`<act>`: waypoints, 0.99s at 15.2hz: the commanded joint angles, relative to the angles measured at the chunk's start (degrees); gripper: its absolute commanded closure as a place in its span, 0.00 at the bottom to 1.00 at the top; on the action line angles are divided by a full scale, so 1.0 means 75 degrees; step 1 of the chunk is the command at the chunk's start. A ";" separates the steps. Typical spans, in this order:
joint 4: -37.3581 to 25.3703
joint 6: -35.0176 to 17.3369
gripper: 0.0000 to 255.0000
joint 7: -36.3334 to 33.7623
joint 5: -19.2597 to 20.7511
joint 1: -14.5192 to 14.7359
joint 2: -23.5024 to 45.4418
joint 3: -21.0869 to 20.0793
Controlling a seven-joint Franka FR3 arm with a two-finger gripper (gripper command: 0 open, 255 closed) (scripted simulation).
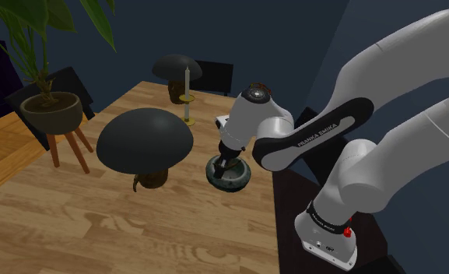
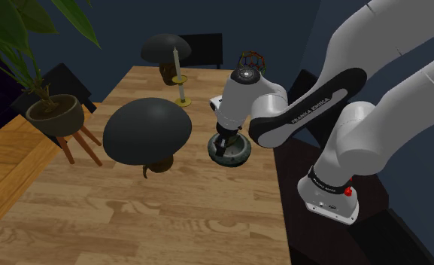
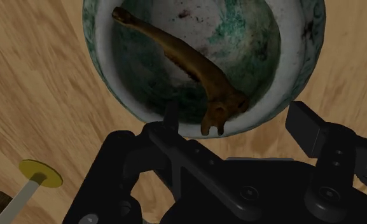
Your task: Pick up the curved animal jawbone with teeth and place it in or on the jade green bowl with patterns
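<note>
Risk: jawbone [image 3: 194, 63] lies inside green bowl [image 3: 303, 57], one end propped up the wall near the rim. If a finger clips it when lifting, bone could flip out or bowl could drag.

Gripper [image 3: 239, 121] open, fingers apart, nothing held. Arm folded at elbow, wrist pointing approx. straight down, just above bowl.

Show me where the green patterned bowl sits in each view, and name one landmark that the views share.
Shoulder view: bowl just right of centre, right of the large dark lamp.
Second exterior view: bowl at centre, again right of that lamp.
Wrist view: bowl just beyond the open gripper, jawbone lying inside.
Shared landmark: the candlestick.
</note>
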State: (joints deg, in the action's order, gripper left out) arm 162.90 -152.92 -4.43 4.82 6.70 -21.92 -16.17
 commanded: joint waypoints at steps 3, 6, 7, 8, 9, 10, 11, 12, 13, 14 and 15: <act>-0.0007 -0.0007 0.00 0.0002 0.0009 -0.0011 0.0021 0.0001; -0.0139 0.1085 0.00 0.0256 -0.0359 0.0349 -0.0940 0.0203; -0.0196 0.1370 0.00 0.0298 -0.0419 0.0418 -0.1166 0.0243; -0.0196 0.1370 0.00 0.0297 -0.0418 0.0419 -0.1166 0.0244; -0.0196 0.1370 0.00 0.0297 -0.0418 0.0419 -0.1166 0.0244; -0.0196 0.1370 0.00 0.0297 -0.0419 0.0420 -0.1167 0.0244; -0.0196 0.1370 0.00 0.0297 -0.0418 0.0420 -0.1166 0.0244; -0.0196 0.1370 0.00 0.0297 -0.0418 0.0419 -0.1166 0.0244; -0.0196 0.1370 0.00 0.0297 -0.0418 0.0419 -0.1166 0.0244; -0.0196 0.1370 0.00 0.0297 -0.0418 0.0419 -0.1166 0.0244; -0.0196 0.1370 0.00 0.0297 -0.0418 0.0419 -0.1166 0.0244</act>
